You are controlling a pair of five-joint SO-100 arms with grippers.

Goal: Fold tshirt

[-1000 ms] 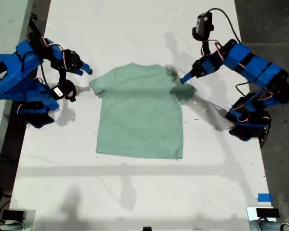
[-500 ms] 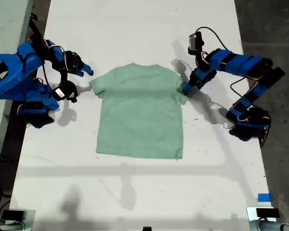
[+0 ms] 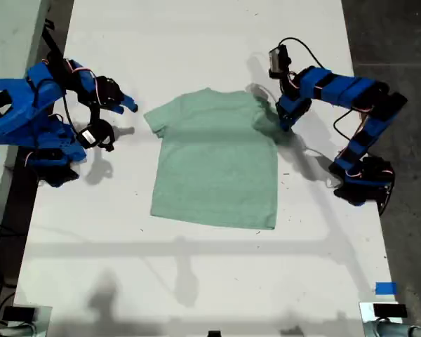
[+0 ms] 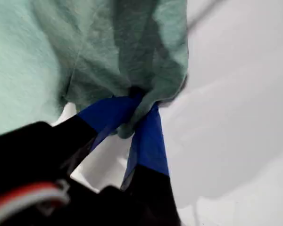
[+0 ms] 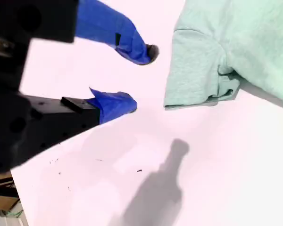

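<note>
The pale mint-green tshirt [image 3: 214, 168] lies flat on the white table [image 3: 196, 281], collar towards the far side. My first gripper [image 3: 282, 125] is at the sleeve on the exterior view's right. In the first wrist view, my first gripper [image 4: 134, 101] is shut on a bunched fold of that tshirt [image 4: 85, 47] sleeve. My second gripper [image 3: 119, 121] stands open just off the sleeve on the exterior view's left. The second wrist view shows my second gripper [image 5: 139, 77] with nothing between its blue fingertips and a gap to the tshirt's sleeve [image 5: 198, 70].
Both arm bases stand at the table's side edges in the exterior view. A dark floor [image 3: 400, 42] runs past the edge on the exterior view's right. A blue tape mark [image 3: 384, 288] sits near the front corner on that same side.
My first gripper came down onto the sleeve and closed on it. The whole tshirt slid a little towards the exterior view's right. The second arm stayed put.
</note>
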